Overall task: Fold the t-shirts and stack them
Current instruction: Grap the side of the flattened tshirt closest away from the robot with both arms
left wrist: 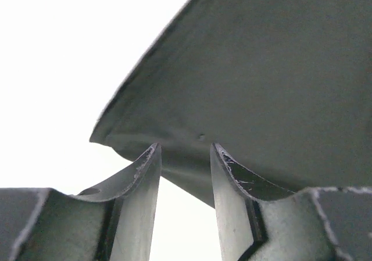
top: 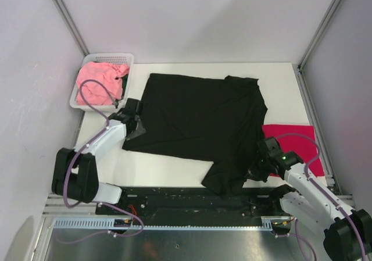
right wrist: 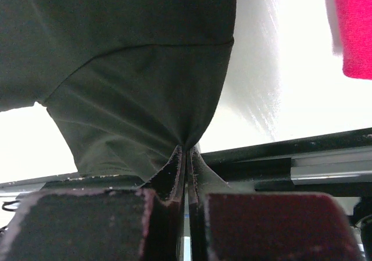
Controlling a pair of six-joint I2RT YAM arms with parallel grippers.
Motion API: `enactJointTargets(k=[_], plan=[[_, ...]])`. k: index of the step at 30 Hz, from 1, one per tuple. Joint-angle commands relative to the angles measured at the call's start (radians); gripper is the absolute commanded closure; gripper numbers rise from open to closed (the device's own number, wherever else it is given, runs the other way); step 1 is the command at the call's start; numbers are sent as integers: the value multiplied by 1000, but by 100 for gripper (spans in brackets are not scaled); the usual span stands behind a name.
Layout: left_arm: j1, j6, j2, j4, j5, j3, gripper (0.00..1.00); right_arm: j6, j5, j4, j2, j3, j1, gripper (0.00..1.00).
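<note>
Fingers are the whole story here. The left arm's fingers (left wrist: 142,182) stand apart with nothing pinched. The left edge of the black soft-cloth t-shirt (top: 197,118) lies just past their tips, with a loose corner poking off to their left. The right arm's fingers (right wrist: 170,179) are clamped tight on a bunched bit of the same shirt, what looks like the near sleeve, close to the front edge of the white desk (top: 279,81).

The tee is spread flat mid-desk, long axis running left to right. The sleeves are on the right arm's side, and what I'd guess is the hem is by the left arm. So each arm is nearest its own end, and the left one would only need to reach down onto the cloth to grab.

The crimson red folded t-shirt (top: 293,138) sits just right of the right arm. The salmon pink t-shirt (top: 100,79) is crumpled in the white plastic mesh basket (top: 110,57) at the far left.
</note>
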Motion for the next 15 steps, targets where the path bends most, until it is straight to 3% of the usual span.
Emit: enactJointTargets(k=[1,15], plan=[[71,-14,-127,-41,-105,-79,56,-28,-44,-7,-19,5,-12,100],[188,-82,-70,-38,-69,-141,61,-51,-75,-6,-26,11,-31,100]])
